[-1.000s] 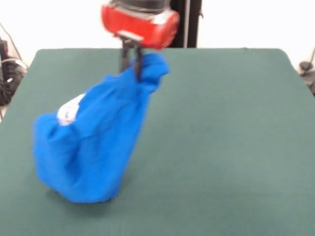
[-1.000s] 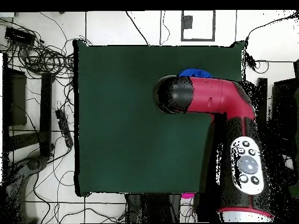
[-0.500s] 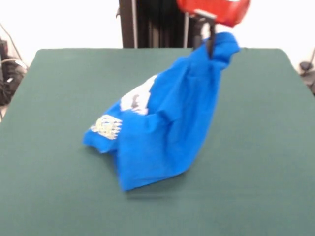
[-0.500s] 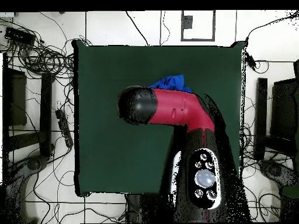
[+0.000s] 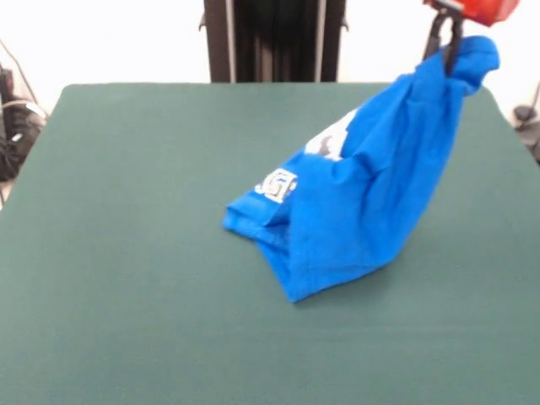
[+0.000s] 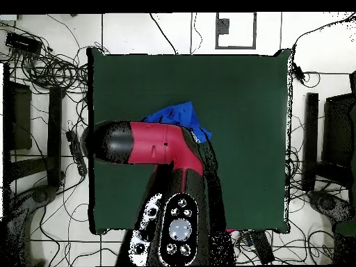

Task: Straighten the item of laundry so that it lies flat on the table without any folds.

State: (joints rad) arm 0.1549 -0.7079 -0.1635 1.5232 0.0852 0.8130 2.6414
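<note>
Hanging from the hand point(image 5: 449, 40) clamped on its top corner, blue T-shirt point(image 5: 363, 202), lower edge crumpled on the table point(image 5: 126, 253)

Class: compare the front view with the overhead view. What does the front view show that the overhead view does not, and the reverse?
Only the front view shows the gripper shut on a top corner of the blue T-shirt, which hangs stretched from it with its lower edge resting on the table. It also shows the white print on the shirt. Only the overhead view shows the arm's red and black body, which covers most of the shirt, and all four table edges with cables on the floor beside them. Both show the blue shirt and the green table.
</note>
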